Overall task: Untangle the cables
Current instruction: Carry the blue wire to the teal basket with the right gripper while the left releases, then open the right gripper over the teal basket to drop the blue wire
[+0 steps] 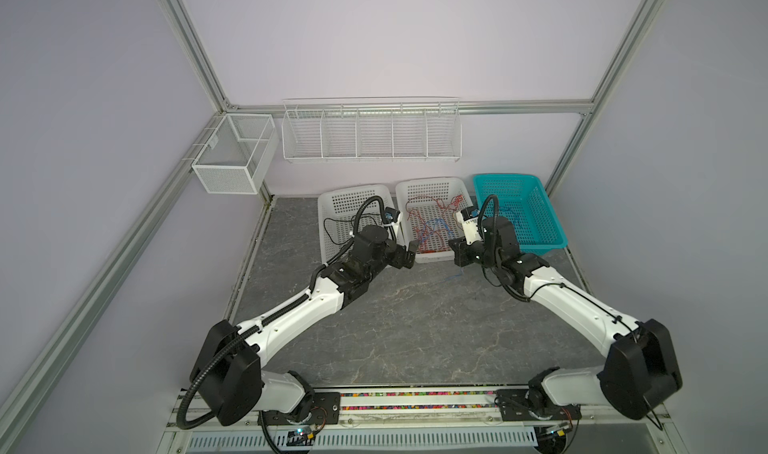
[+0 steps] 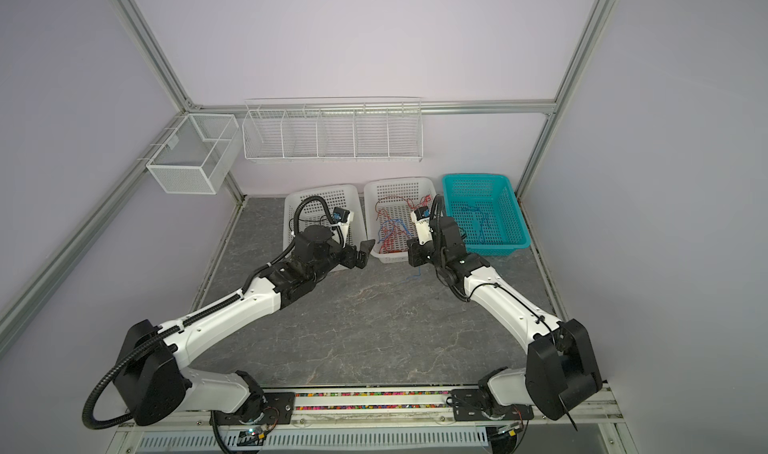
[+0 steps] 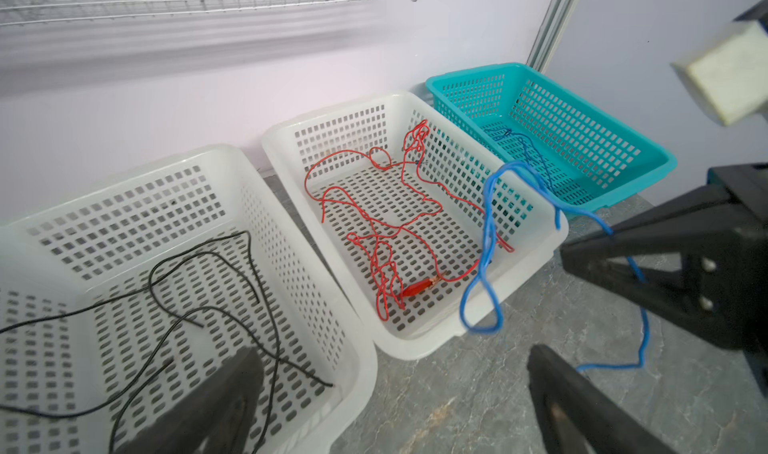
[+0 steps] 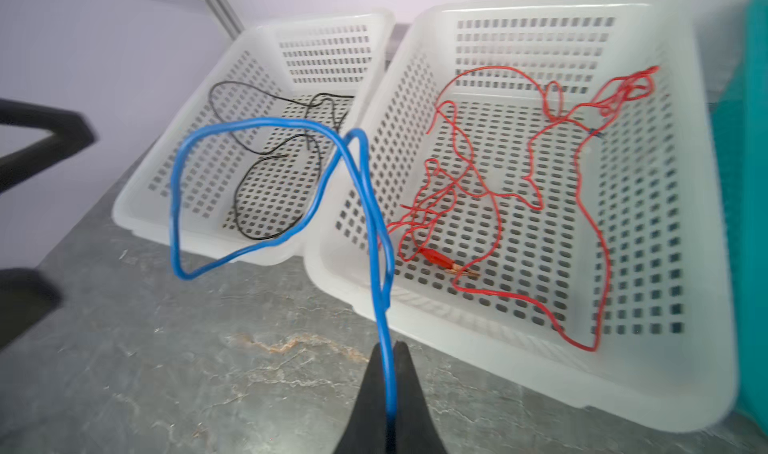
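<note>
The black cable (image 4: 235, 206) lies loose on the floor of the left white basket (image 3: 137, 219). In the left wrist view it runs off the picture's edge, and in both top views the left arm covers the basket's near end.

The left claw (image 3: 392, 354) is spread wide and holds nothing. Of its 2 fingers (image 3: 216, 406), 1 is a dark blur over that basket and the other is cut off by the frame.

The red cable (image 3: 388, 273) is a tangle in the middle white basket (image 3: 345, 131). Both wrist views show a red clip (image 4: 436, 258) on it, which is too small to make out from above.

The blue cable (image 4: 389, 373) rises in the air as 2 loops in front of the middle basket's near rim. In a top view its tail is only a faint line on the grey tabletop (image 1: 395, 314).

The right claw (image 4: 388, 348) is clenched on this blue cable, which runs straight up from between the jaws. From above, the claw's black body hides the grip.

The teal basket (image 3: 582, 140) is clear in the left wrist view, with a second blue cable (image 3: 528, 148) inside. The right wrist view cuts it to a blurred strip at the edge, and in both top views the right arm hides its near left corner.
</note>
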Available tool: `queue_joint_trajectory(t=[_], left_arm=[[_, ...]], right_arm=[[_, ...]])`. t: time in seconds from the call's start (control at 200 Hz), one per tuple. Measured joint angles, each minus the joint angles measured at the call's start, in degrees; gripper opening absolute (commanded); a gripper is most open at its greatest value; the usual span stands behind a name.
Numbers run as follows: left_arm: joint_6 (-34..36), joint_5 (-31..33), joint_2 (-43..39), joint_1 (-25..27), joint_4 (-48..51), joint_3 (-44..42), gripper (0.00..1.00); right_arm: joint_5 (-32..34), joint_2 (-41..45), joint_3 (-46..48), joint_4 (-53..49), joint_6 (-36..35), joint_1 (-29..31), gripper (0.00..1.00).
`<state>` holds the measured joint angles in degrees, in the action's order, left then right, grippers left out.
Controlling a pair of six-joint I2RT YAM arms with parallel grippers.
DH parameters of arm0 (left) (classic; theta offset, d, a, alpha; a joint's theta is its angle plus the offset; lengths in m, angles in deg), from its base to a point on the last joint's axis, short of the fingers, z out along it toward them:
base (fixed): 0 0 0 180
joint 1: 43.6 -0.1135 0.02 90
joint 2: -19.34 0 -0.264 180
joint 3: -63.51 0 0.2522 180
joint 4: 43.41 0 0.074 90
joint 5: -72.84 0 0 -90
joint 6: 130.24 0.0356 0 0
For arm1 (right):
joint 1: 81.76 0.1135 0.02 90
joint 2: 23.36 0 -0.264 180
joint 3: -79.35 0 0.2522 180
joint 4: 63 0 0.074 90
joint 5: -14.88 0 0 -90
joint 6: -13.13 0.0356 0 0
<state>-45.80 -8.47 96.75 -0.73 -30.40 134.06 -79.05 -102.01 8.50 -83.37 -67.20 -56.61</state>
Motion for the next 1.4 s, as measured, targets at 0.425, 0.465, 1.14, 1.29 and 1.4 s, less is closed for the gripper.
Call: queue_joint_trajectory(t=[0.425,0.465,1.14,1.29,1.4], left_arm=[[-0.26,5.49,-8.74,-0.61,-1.86,-8.17,0.99],[-0.39,5.84,-9.09,-0.72,-1.62,-8.55,0.99],[-7.69,17.18,-20.68,-4.52,6.16,-19.43,0.99],[-9.33,18.82,-20.96,-7.23,6.45,-20.96,0.99],[-10.29,20.57,-21.11,-8.2,6.84,-21.55,0.99]], right_arm=[[15.63,-4.68,-7.65,-0.63,-0.04,-13.88,0.07],[16.37,-6.84,-9.29,-0.04,-0.04,-15.04,0.07],[13.42,-37.13,-28.44,-2.82,4.87,-27.52,0.27],[12.9,-37.22,-28.44,-3.48,5.25,-27.52,0.41],[12.57,-37.0,-27.98,-3.5,5.31,-27.52,0.6]])
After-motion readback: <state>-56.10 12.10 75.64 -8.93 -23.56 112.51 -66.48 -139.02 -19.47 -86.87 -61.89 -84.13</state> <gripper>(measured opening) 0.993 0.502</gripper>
